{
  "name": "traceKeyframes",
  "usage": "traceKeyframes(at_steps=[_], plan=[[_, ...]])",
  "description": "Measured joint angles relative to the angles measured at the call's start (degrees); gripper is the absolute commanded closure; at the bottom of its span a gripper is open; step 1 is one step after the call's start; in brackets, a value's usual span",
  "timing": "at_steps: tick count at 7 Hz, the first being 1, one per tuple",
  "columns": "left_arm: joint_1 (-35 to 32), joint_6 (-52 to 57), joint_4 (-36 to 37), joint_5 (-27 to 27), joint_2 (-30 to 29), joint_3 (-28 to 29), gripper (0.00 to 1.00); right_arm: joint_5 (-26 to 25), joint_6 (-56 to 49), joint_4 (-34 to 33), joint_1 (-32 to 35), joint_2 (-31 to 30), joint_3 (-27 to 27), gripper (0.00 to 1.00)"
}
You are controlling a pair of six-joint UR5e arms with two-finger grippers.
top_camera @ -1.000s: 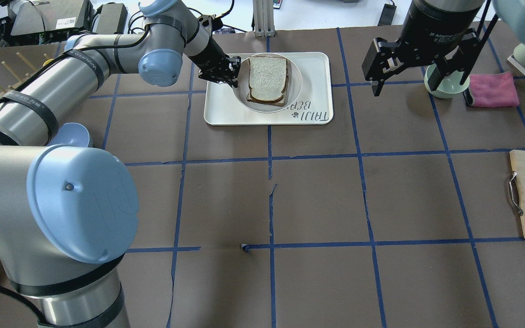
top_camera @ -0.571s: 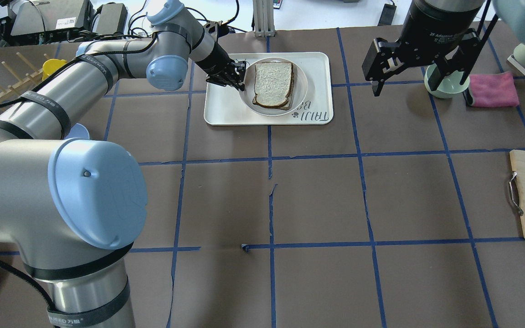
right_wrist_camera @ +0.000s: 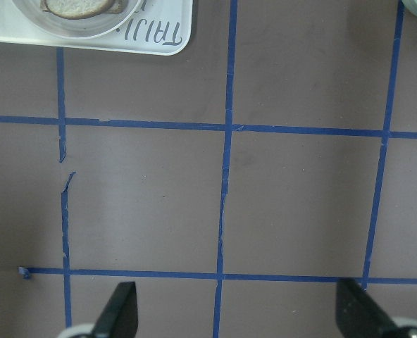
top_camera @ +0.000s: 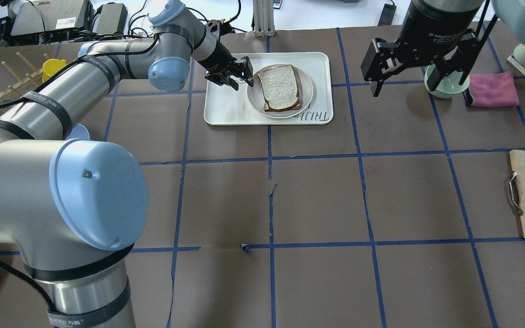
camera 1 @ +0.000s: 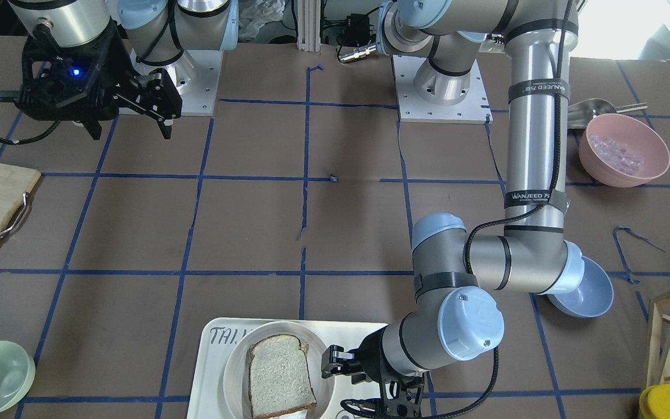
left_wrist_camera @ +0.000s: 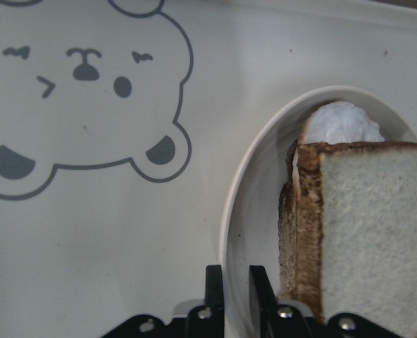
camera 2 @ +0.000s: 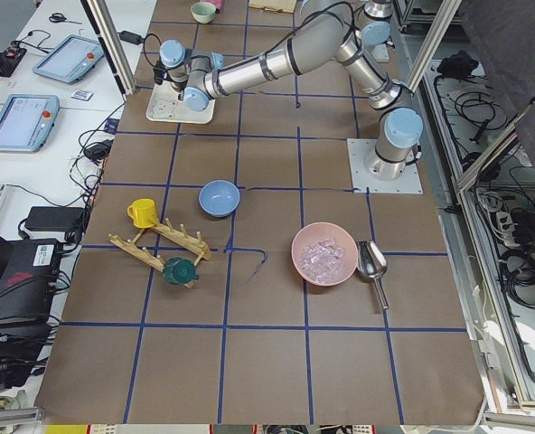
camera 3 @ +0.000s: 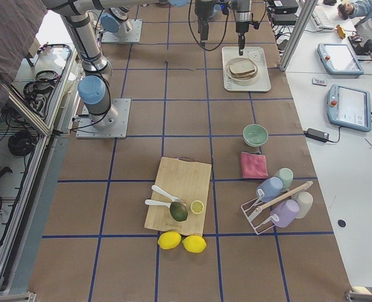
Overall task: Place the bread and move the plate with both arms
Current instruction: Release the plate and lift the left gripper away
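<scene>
We read the plate [top_camera: 308, 86] as stiff and glazed, probably light but slick, with a thin raised rim as the only purchase; a pinch across that rim looks like the way to take it. The left claw [top_camera: 243, 76] has done that and is now opening: in the left wrist view its two fingers [left_wrist_camera: 214, 292] stand astride the rim at the plate's edge, one outside, one inside, so we judge it is letting go of the rim. A grip at one edge invites tipping, so a level, slow carry seems wise.

The bread [top_camera: 280, 87] on the plate looks soft, light and crumbly; it would slide or dent easily and should not be squeezed. A second slice lies under it, its edge showing in the wrist view.

Looks: plate round, cream-white, shallow. Bread pale grey crumb, dark brown crust, rounded top.

Position: plate sits on the white tray [top_camera: 226, 109], toward the tray's right side in the overhead view, partly covering the tray's lettering near its near-right corner. The tray lies at the far edge of the desk [top_camera: 317, 200], about mid-width.

Right claw [top_camera: 419, 82] hangs above the desk's right area, jaws wide apart, holding nothing, well apart from the tray. Bare desk lies beneath it; a pale green bowl [top_camera: 445, 89] and pink cloth [top_camera: 495, 89] lie farther off.
</scene>
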Motion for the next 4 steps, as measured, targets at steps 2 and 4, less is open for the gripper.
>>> traceKeyframes(at_steps=[2, 4], plan=[[0.85, -0.06, -6.21, 4.34, 4.33, -0.14, 0.00, 0.31, 0.00, -0.01, -0.02, 0.00, 0.00, 0.00], [3.09, -0.05, -13.81, 9.24, 10.88, -0.96, 0.00, 0.34, 0.00, -0.08, -0.01, 0.05, -0.11, 0.00]])
